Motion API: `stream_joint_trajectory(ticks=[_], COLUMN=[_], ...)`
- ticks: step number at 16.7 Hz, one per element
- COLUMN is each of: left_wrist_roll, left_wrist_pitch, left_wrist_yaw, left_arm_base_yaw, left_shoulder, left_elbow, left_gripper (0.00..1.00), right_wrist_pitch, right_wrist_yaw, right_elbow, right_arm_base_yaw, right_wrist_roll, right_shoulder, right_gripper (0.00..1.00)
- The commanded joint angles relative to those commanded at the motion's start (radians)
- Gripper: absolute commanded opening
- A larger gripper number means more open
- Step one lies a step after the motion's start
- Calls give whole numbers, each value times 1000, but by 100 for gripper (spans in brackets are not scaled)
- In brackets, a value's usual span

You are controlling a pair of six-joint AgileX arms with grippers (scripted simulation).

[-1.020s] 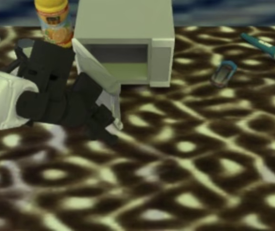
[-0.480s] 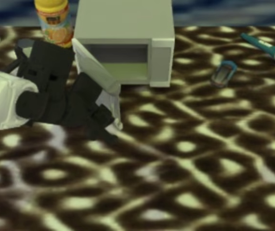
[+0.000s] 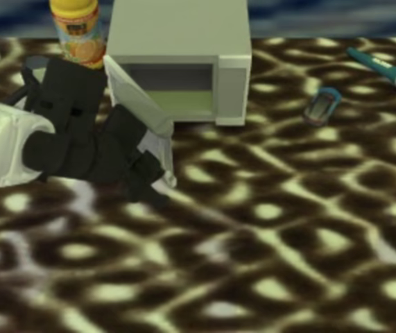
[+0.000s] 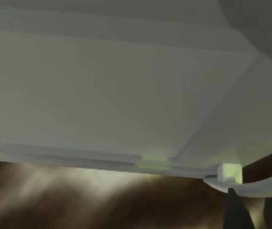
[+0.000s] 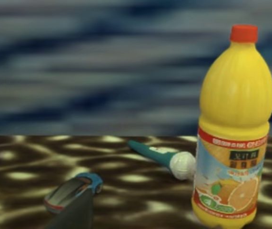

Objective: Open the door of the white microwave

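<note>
Door [image 3: 142, 104]: swung open from the front left corner of the white microwave [image 3: 177, 31], angled out toward the near right, with the left gripper [image 3: 157, 182] at its free outer edge.
Left gripper: dark, at the door's lower end; whether its fingers clamp the handle cannot be told, since the arm's black body covers that spot.
Left wrist view: filled by pale door panel seen close, two dark fingertips [image 4: 238, 212] at the frame edge.
Microwave cavity: open, pale greenish floor visible, nothing seen inside.
Right gripper: out of the top view; its fingers barely show in its wrist view.
Nearby: orange juice bottle [image 3: 78, 29] behind the left arm; blue toy car [image 3: 322, 104] and teal microphone [image 3: 383, 68] on the patterned table [image 3: 267, 243], right of the microwave.
</note>
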Motion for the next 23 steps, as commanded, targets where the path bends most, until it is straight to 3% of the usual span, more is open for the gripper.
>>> stream_joint_trajectory(ticks=[6,23], left_wrist_roll=[57,57], left_wrist_pitch=[-19,-19], left_wrist_yaw=[31,31], left_arm_base_yaw=[30,30], left_shoulder=[-6,-6], left_elbow=[1,1], left_gripper=[0,0], right_wrist_pitch=[0,0], right_wrist_yaw=[0,0], right_elbow=[0,0], right_arm_base_yaw=[0,0], right_wrist_roll=[0,0], right_shoulder=[0,0], right_gripper=[100,100])
